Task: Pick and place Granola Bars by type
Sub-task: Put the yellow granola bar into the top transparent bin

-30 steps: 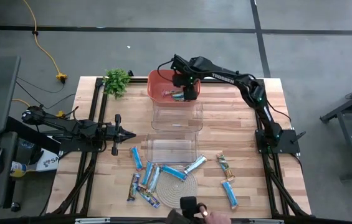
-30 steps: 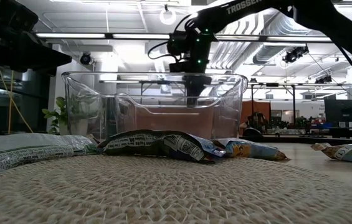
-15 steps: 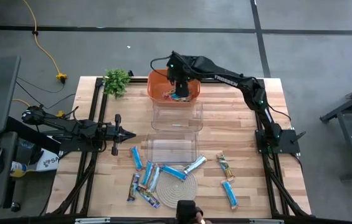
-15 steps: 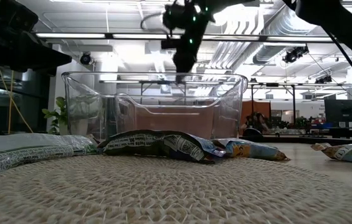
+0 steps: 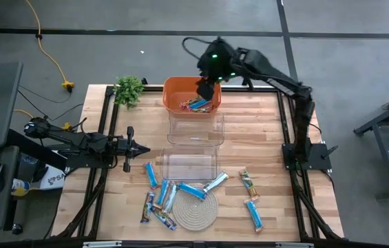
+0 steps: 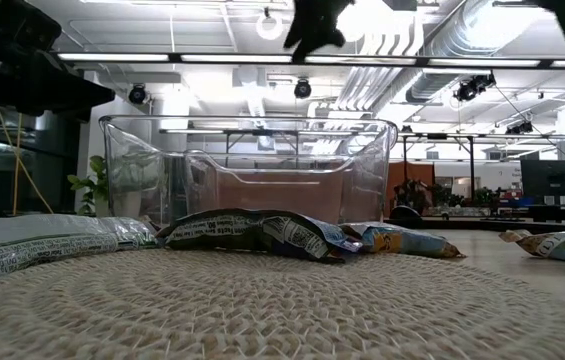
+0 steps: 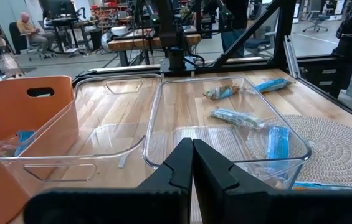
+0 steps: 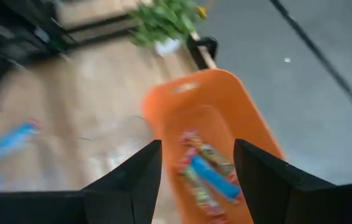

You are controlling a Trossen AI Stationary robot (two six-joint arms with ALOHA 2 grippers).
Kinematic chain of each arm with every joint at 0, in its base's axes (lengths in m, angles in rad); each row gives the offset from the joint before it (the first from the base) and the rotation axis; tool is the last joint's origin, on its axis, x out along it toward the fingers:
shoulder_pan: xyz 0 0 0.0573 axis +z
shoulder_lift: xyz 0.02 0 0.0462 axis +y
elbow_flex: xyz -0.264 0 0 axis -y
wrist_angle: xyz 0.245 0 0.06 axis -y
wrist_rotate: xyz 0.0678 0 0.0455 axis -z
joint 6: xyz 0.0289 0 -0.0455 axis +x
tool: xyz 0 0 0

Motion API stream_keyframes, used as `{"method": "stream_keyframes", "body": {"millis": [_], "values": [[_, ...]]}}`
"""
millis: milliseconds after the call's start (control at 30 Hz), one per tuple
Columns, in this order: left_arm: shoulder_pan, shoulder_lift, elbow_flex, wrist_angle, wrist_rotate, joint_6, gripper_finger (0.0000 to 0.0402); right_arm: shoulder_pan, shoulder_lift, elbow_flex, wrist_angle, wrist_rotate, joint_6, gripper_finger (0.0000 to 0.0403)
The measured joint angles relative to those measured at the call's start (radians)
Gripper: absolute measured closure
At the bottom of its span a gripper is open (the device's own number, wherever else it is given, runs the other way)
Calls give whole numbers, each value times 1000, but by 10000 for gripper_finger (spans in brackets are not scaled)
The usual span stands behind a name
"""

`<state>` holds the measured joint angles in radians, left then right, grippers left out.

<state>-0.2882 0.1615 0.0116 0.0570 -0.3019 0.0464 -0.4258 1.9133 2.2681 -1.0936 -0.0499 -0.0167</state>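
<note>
Several granola bars, mostly light blue foil [image 5: 169, 196], lie flat on the table around the woven coaster [image 5: 197, 212], and two more [image 5: 248, 181] lie to its right. A few bars, one blue [image 8: 213, 177] and one multicoloured [image 8: 195, 148], lie in the orange bin [image 5: 180, 89] at the far edge. My right gripper [image 5: 206, 89] [image 8: 197, 146] hangs open and empty high above that bin. My left gripper [image 5: 146, 149] [image 7: 192, 146] is shut and waits low at the table's left, pointing at the clear containers.
Two clear plastic containers [image 5: 195, 129] [image 5: 190, 164] stand in a row between the orange bin and the bars. A small green plant [image 5: 129, 89] sits at the far left corner. Bare wood shows on the table's right [image 5: 263, 138].
My right gripper has risen from down inside the orange bin to high above it; in the low view it climbs from the container's rim to the top of the picture. A person's hand at the table's near edge has gone from view.
</note>
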Motion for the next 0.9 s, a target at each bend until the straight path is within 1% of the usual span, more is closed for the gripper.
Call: {"method": "stream_keyframes", "body": {"millis": [233, 367, 533, 667, 833, 900], "values": [[0, 0, 0, 0, 1, 0, 394, 56, -125, 1, -108, -189, 188, 219], [0, 0, 0, 0, 2, 0, 394, 114, -177, 1, -206, -254, 271, 219], [0, 0, 0, 0, 3, 0, 394, 226, -205, 1, -350, -257, 376, 219], [0, 0, 0, 0, 3, 0, 394, 340, -206, 1, -467, -245, 498, 219], [0, 0, 0, 0, 3, 0, 394, 498, -214, -45, -474, -191, 648, 219], [0, 0, 0, 0, 3, 0, 394, 551, -218, -85, -475, -185, 720, 219]]}}
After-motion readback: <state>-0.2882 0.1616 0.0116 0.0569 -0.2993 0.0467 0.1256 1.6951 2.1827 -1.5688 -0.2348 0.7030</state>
